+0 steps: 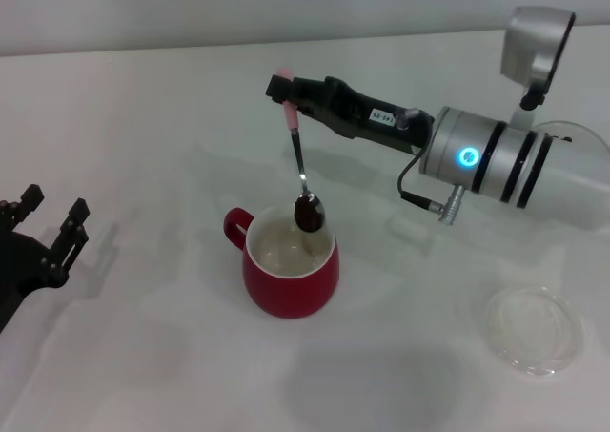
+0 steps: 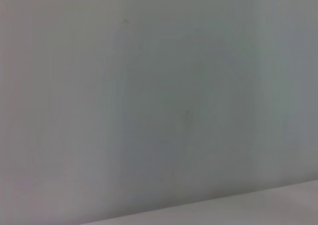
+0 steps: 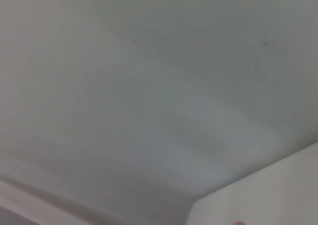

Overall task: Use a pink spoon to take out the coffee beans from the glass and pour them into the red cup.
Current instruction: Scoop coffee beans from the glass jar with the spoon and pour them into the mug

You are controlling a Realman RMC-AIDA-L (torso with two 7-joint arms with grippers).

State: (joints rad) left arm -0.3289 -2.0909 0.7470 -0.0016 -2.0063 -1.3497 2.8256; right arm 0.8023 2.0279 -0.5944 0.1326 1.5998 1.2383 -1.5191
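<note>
The red cup (image 1: 294, 281) stands upright mid-table in the head view, its handle toward my left side and its white inside showing. My right gripper (image 1: 283, 92) reaches in from the right and is shut on the pale handle of the pink spoon (image 1: 296, 160), which hangs nearly straight down. The spoon's bowl carries a dark clump of coffee beans (image 1: 308, 213) just over the cup's far rim. I can make out only part of the glass at the far right edge, behind the right arm; the right arm covers the table behind the cup. Both wrist views show only blank pale surface.
A flat clear shallow dish (image 1: 532, 332) lies on the white table at the front right. My left gripper (image 1: 52, 211) rests open at the far left edge, well away from the cup.
</note>
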